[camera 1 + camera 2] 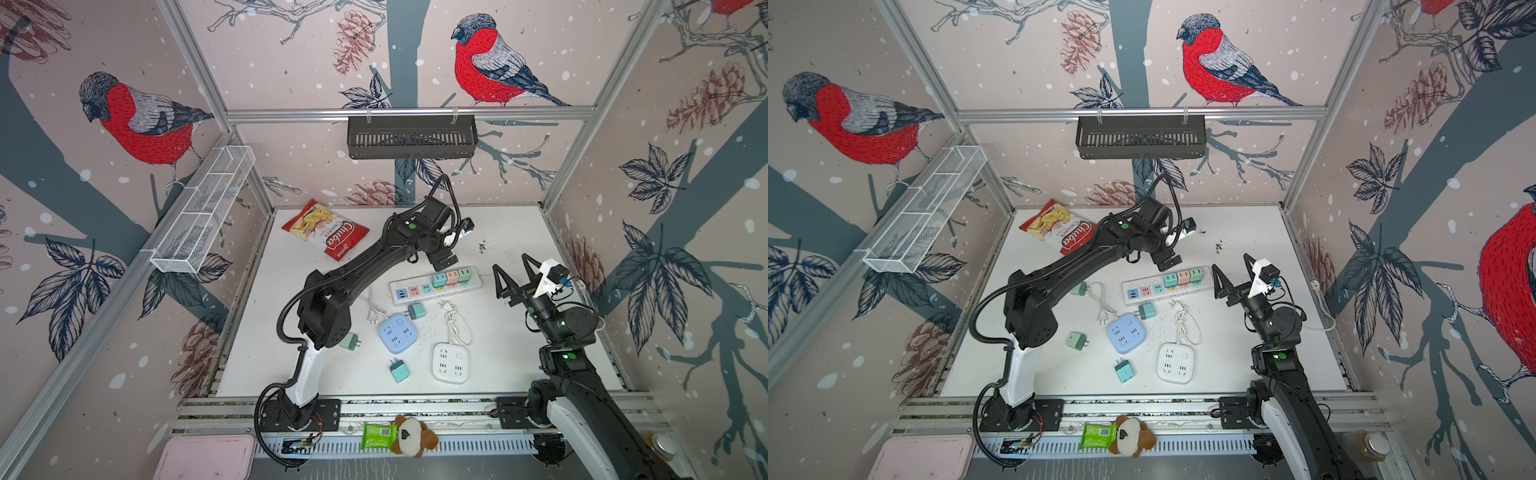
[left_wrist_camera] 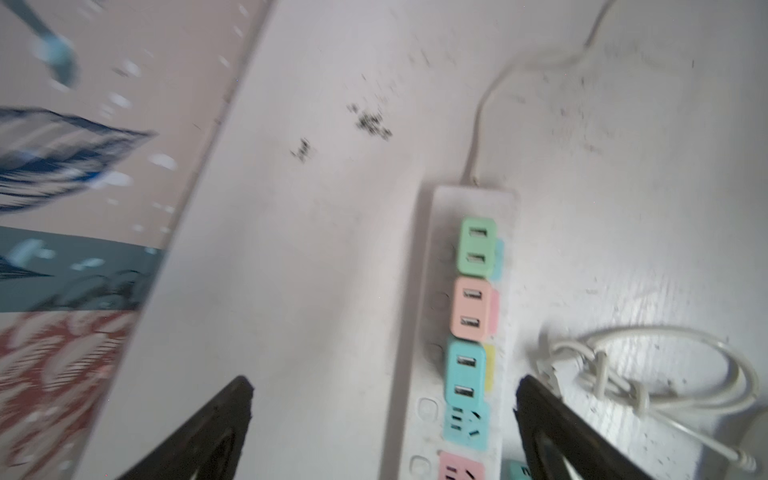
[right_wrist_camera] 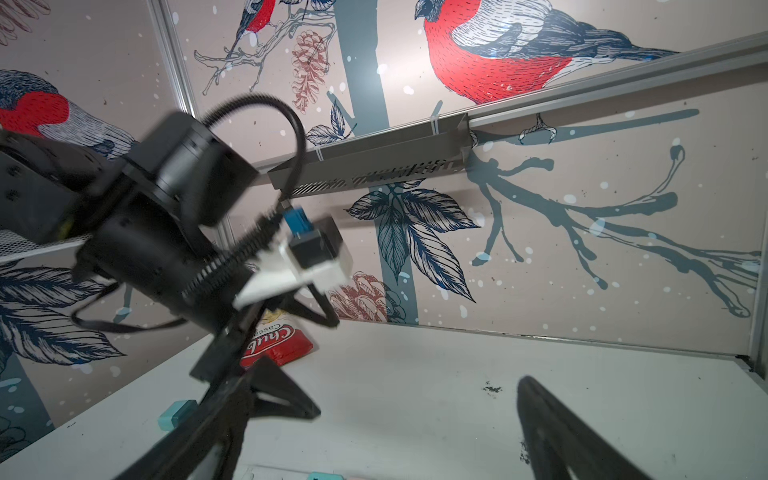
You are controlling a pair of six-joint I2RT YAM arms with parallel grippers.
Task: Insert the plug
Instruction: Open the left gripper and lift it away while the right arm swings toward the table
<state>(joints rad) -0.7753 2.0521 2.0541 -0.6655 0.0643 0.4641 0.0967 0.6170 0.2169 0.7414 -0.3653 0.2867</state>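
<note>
The teal plug [image 2: 465, 370] sits in the power strip [image 2: 473, 201] on the counter [image 2: 332, 249], next to the pink plug [image 2: 471, 307]; with left jaws and right jaws both wide open and empty, lift the left jaws vertically to avoid snagging the plug

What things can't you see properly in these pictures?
- Power strip: left wrist view, blurred, and one end is cut off by the picture's edge.
- Left gripper: same view, only the finger ends show; the rest is cut off by the edge.
- Green plug: in a top view, the left arm covers part of it.
- Jar: in a top view, too small and dim to tell what is inside.
</note>
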